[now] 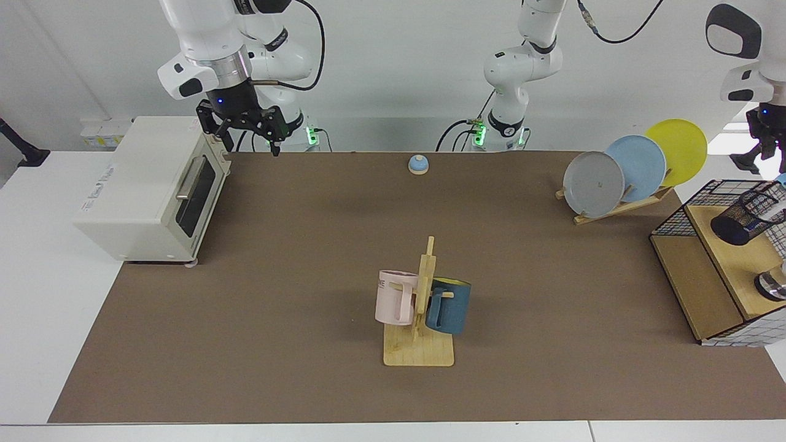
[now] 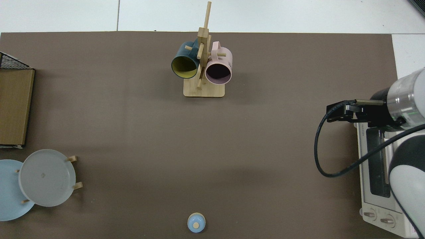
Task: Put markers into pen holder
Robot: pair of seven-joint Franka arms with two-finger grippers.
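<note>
From the camera facing the robots, a brown mat covers the table. At the right edge of the view, on a raised wooden shelf (image 1: 731,258) fenced by a black wire basket (image 1: 678,220), stands the pen holder (image 1: 746,212), a small black mesh cup that appears tilted in this view. A white marker (image 1: 772,209) with a blue end pokes out of its top, so the marker sits inside the cup, leaning on the rim. The left gripper (image 1: 770,144) hangs above the cup, apart from the marker and holding nothing; it is cut off at the frame edge, so whether its fingers are spread cannot be told. That clear gap suggests the marker has been let go and the task is near done. The right gripper (image 1: 245,132) waits beside the top corner of a white toaster oven (image 1: 147,187), fingers spread and empty, kept clear of the work. A mug stand (image 1: 420,307) holding a pink and a blue mug stands mid-table, with a plate rack (image 1: 632,172) behind. From above, the right gripper (image 2: 338,113) again hovers at the oven (image 2: 377,172), empty; only the shelf's edge (image 2: 15,106) shows, and the cup and marker lie outside this view.
</note>
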